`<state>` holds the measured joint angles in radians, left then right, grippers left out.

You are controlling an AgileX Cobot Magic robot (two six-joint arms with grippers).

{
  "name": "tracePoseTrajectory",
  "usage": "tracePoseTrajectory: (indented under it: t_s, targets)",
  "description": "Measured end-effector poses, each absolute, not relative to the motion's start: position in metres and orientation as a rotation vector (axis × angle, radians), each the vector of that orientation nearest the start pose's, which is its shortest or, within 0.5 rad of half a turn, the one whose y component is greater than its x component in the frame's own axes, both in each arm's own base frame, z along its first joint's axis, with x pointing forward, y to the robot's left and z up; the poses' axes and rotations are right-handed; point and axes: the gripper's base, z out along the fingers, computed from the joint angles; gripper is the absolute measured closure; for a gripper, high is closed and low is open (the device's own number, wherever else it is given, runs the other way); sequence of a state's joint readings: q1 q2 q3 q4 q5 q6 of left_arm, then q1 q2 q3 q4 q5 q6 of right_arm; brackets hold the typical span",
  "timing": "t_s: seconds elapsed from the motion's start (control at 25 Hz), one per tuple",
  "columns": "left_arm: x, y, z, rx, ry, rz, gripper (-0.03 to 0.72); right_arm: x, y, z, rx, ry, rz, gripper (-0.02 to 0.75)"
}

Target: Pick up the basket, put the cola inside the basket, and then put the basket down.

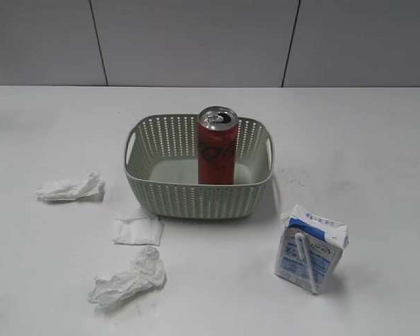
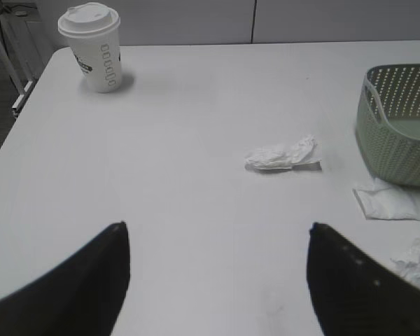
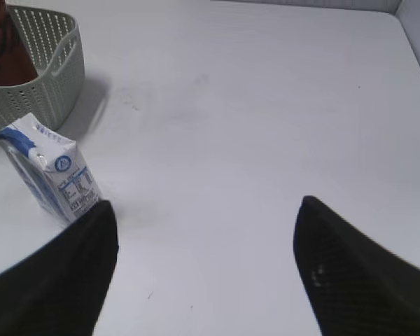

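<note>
The pale sage-green basket (image 1: 196, 199) rests on the white table in the middle of the exterior view. The red cola can (image 1: 217, 148) stands upright inside it, toward the front, right of the middle. The basket also shows at the right edge of the left wrist view (image 2: 395, 133) and at the top left of the right wrist view (image 3: 45, 77), with the can (image 3: 3, 49) inside. My left gripper (image 2: 217, 227) is open and empty over bare table, left of the basket. My right gripper (image 3: 206, 206) is open and empty, right of the basket. Neither arm shows in the exterior view.
A blue-and-white drink carton with straw (image 1: 310, 248) stands front right of the basket, close to my right gripper's left finger (image 3: 52, 171). Crumpled tissues (image 1: 71, 187) (image 1: 137, 229) (image 1: 128, 278) lie left and front of the basket. A white lidded paper cup (image 2: 92, 45) stands far left.
</note>
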<state>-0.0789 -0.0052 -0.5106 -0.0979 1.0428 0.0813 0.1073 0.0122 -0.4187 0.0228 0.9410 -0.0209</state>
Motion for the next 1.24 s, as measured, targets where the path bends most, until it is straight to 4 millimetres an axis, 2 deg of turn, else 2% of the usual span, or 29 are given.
tracePoseTrajectory:
  t_s: [1.24]
  targets:
    - [-0.0068, -0.0071, 0.2813, 0.165, 2.005, -0.113, 0.097, 0.008, 0.0026, 0.2639, -0.127, 2.0, 0.082, 0.147]
